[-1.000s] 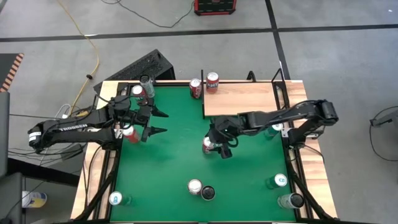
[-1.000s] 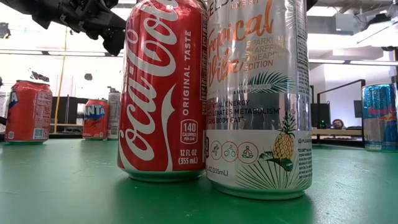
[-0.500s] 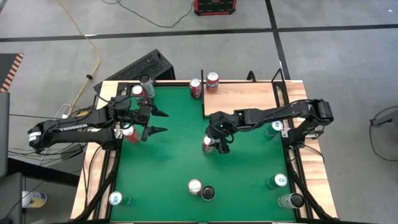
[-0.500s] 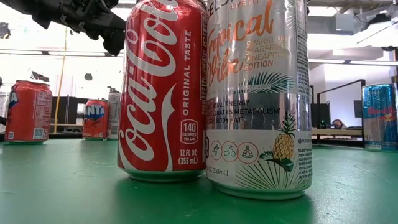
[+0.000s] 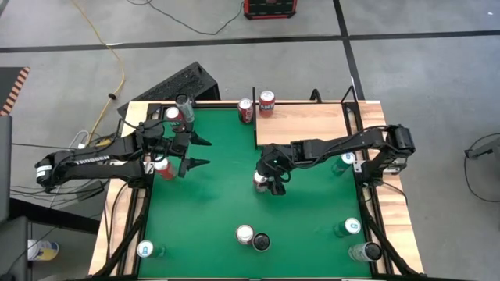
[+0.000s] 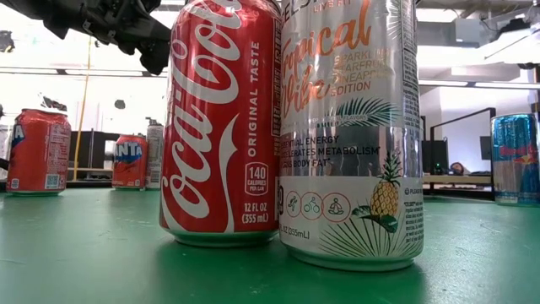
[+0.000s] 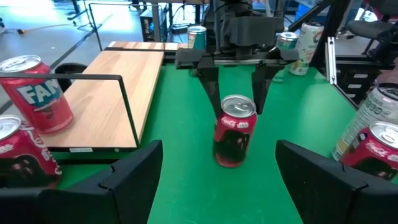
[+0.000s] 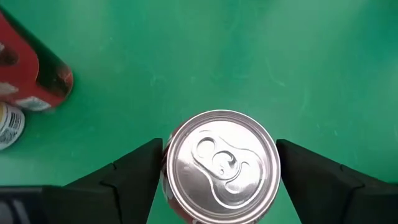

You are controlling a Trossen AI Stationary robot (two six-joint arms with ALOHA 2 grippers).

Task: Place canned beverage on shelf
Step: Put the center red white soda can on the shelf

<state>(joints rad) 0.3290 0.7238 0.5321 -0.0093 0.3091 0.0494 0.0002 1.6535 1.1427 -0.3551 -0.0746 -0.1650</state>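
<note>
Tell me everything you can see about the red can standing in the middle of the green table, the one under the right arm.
The red can is a Coca-Cola-style drink can, red and dark on its side with white lettering, metal by its look. Its silver lid has the pull tab flat, so it appears unopened. It stands upright on the green table, just in front of the shelf, apart from the other cans. The right gripper hangs directly over it, open, one finger on each side; both fingertips touch the can.

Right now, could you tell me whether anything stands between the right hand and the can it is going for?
Nothing visible does. The right hand hangs directly over the red can in mid-table, fingers open on either side of it. No other can is close, and the shelf lies just behind it.
</note>
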